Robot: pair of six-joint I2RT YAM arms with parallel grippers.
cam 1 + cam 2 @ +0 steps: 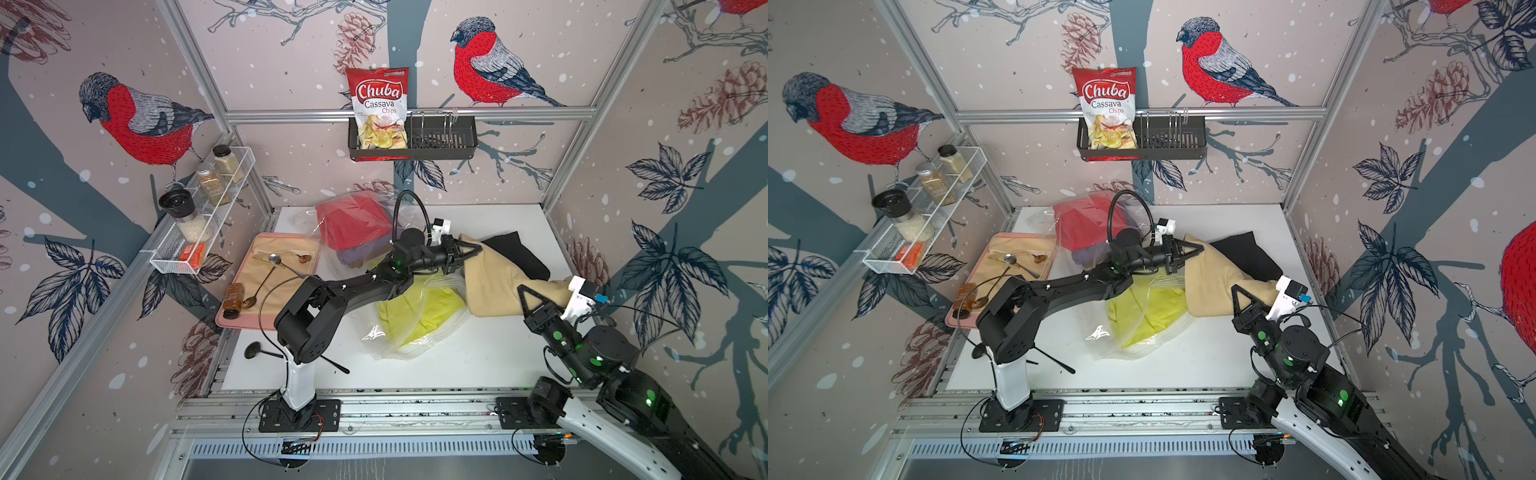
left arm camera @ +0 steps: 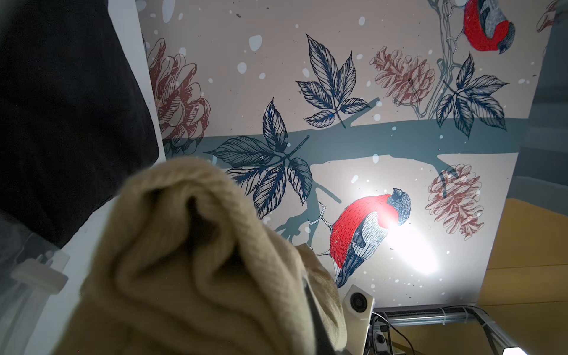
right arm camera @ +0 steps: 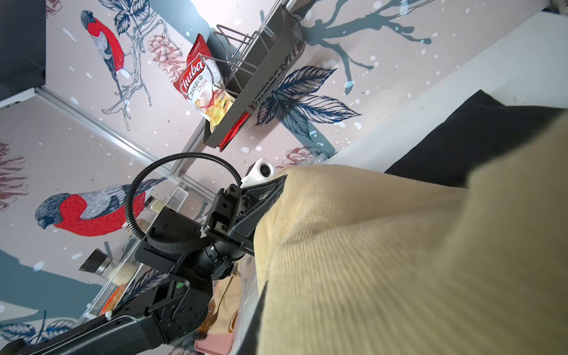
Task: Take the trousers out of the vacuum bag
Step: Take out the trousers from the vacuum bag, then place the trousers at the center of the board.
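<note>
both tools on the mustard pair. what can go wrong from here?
1. The left tool and right tool are each shut on an end of the mustard trousers; uncoordinated moves may stretch them or slip a grip.
2. They partly cover the black trousers, so dragging may carry that pair along.
3. The left arm reaches across the vacuum bag holding the yellow-green trousers; retracting low may snag the plastic.

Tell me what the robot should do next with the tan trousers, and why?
Probably slide the tan ribbed cloth trousers a little way toward the black folded trousers. The left tool and right tool each pinch an end, and one edge seems to overlap the clear crinkly plastic bag.
</note>
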